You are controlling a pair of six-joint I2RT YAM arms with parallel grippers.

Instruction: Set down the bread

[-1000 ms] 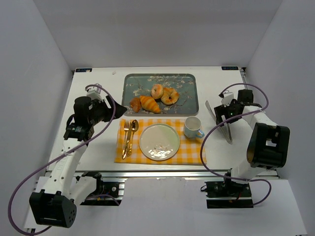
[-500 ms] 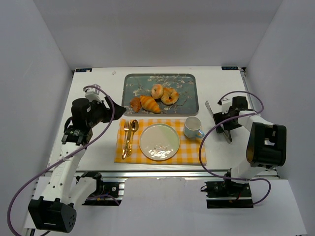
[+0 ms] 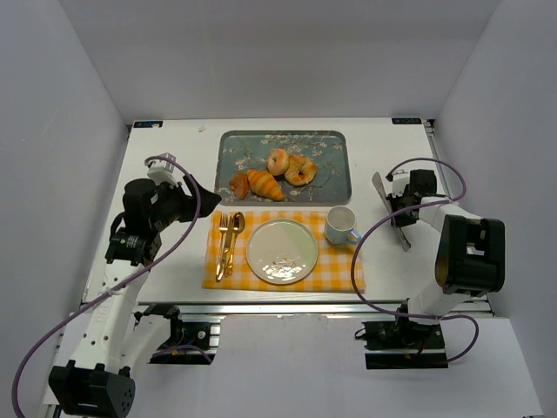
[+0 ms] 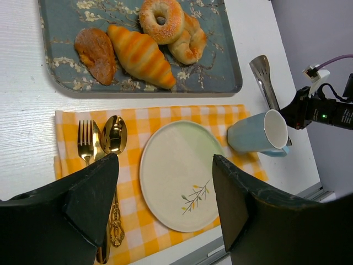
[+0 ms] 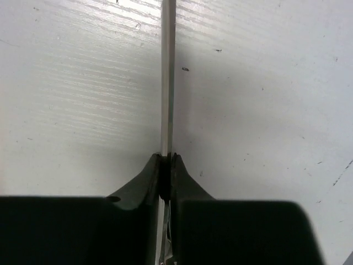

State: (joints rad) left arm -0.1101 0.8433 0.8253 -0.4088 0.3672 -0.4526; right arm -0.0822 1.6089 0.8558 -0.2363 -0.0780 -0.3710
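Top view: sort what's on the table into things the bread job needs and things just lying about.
Job: croissant on the tray, tongs in the shut right gripper, probably the plate.
Lying about: two donuts, dark pastry, fork, spoon, cup, checked cloth.

White links (image 3: 109, 300), black joints (image 3: 470, 252); looping purple cables (image 3: 354, 261); left gripper (image 4: 165, 165), right gripper (image 5: 165, 165) black.

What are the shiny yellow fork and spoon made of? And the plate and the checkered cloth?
The fork and spoon look like polished gold-coloured metal: they mirror the light. The plate seems glazed ceramic, smooth with a soft sheen, though it might be plastic. The checkered cloth looks like matte woven fabric, with no shine.
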